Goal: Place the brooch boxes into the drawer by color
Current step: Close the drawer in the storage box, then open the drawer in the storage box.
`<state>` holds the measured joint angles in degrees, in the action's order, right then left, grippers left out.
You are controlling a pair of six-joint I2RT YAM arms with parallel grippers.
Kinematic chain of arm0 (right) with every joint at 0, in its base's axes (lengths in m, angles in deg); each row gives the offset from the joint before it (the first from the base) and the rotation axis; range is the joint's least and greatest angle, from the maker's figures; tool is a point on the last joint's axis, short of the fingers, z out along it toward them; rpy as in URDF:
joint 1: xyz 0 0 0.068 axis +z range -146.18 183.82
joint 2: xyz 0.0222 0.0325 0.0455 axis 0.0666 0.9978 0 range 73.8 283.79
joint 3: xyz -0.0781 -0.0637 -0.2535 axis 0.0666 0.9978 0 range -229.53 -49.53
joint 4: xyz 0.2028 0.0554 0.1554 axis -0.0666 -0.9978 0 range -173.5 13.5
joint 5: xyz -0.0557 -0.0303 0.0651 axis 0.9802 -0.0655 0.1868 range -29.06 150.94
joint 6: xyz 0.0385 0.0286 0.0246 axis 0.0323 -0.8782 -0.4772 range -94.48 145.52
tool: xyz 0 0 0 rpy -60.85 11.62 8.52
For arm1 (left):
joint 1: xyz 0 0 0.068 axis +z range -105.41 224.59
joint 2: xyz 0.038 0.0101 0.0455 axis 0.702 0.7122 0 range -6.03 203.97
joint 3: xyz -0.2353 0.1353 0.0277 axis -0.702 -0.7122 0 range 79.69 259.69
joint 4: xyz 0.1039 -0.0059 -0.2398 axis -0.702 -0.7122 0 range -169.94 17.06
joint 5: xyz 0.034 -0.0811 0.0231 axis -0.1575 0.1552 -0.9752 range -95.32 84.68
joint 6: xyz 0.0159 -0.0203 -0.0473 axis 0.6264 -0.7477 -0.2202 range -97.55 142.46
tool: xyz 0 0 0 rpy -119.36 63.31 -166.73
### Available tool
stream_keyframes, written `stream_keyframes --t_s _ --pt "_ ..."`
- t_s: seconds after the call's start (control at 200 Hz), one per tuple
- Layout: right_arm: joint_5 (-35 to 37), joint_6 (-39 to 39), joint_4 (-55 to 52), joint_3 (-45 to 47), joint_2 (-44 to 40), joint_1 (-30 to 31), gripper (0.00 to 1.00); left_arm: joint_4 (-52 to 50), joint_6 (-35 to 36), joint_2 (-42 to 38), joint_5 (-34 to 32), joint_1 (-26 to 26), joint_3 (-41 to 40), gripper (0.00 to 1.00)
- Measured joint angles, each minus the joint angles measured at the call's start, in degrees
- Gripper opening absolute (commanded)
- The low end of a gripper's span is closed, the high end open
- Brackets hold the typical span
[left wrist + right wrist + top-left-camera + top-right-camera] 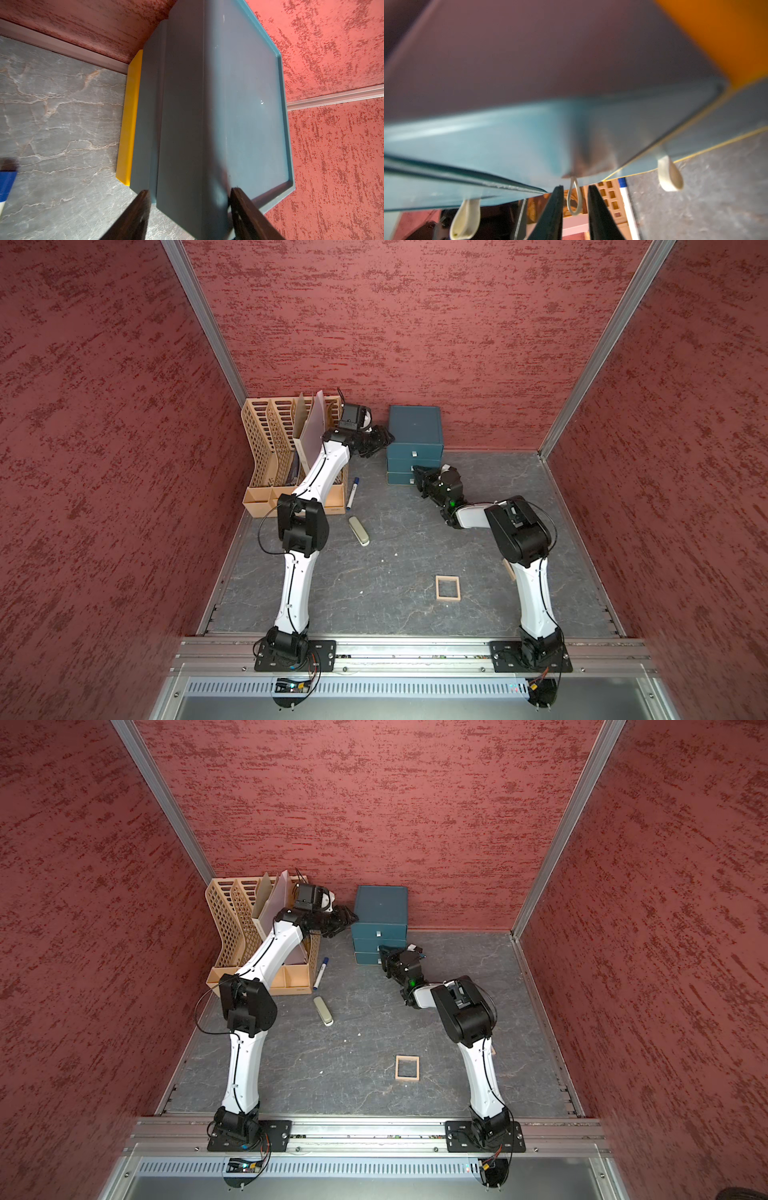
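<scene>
Well, we see one tan box (448, 588) lying flat on the table (395, 614) towards the front. It is well apart from the chest (415, 425) at the back wall and near the right arm's lower link. A tan edge (508, 570) peeks from behind that arm; we cannot tell what it is.

Our left gripper (388, 438) sits at the chest's top left edge. In its wrist view the fingers (137, 212) stand apart with that edge filling the gap, one against the side wall and one on the top face, so we read it as clamped on the chest.

Our right gripper (417, 475) is low at the chest's front. Its wrist view shows the jaws parted, with a pale pull loop (574, 199) hanging between them and touching neither.

A rack (270, 456) stands left of the chest. A marker (352, 493) and a grey block (358, 531) lie on the table just beside it.
</scene>
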<state>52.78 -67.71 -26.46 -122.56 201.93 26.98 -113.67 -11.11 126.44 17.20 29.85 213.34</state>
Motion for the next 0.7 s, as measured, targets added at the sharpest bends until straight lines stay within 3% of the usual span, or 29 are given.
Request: stream_keyframes --t_s 0.135,0.225,0.411,0.696 --pt "-0.07 -0.11 0.87 3.58 -1.18 -0.20 0.57 -0.02 0.00 0.00 -0.02 0.00 0.04 0.64" --pt "-0.24 -0.09 1.14 6.45 -2.84 -0.22 0.62 -0.13 -0.02 0.00 -0.02 0.00 0.09 0.64" --pt "-0.28 -0.42 4.55 11.45 -5.11 -0.09 0.61 -0.63 -0.02 0.15 -0.04 0.00 0.61 0.64" --pt "-1.49 -0.42 7.04 10.54 0.22 -0.07 0.57 -1.77 0.00 0.74 -0.04 0.00 2.01 0.64"
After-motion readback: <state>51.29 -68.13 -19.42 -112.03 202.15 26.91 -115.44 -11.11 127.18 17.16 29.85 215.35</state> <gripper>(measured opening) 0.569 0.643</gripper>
